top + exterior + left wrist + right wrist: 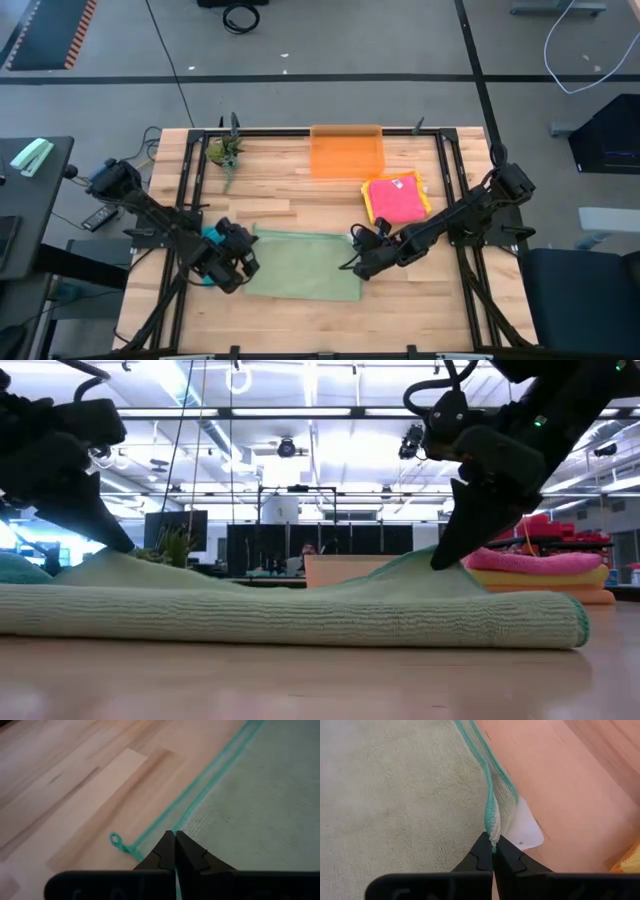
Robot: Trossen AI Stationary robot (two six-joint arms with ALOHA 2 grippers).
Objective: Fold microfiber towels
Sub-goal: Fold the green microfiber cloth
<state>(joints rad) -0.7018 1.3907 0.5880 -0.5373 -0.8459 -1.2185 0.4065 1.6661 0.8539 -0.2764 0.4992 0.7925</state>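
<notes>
Near the front middle of the bench (300, 195), I have a sage green towel (305, 264) lying folded into a wide rectangle, its folded edge thick and rounded toward the low camera. Both of my arms are down on it, one at each far corner.

My left gripper (246, 256) sits at the towel's left side. Through the left wrist camera I see its two dark fingers (165, 854) pressed together on the teal-stitched hem, clamped on the cloth right at the edge, with a small loop of green thread (116, 840) trailing on the wood just beside them.

My right gripper (358, 251) is at the towel's right side. Its wrist camera shows the fingers (482, 852) pinched closed on a raised ridge of the hem, and a small white tag (526, 826) lies flat on the bench just next to that corner. From the low camera, the cloth rises into a slight peak under each gripper while the rest stays flat on the wood.

Behind the right arm, a pink towel (396, 198) rests on top of a yellow one (425, 205) in a neat stack, well apart from the green towel. A translucent orange bin (346, 152) stands at the back edge of the bench, and a small green plant (226, 153) sits at the back left corner.
</notes>
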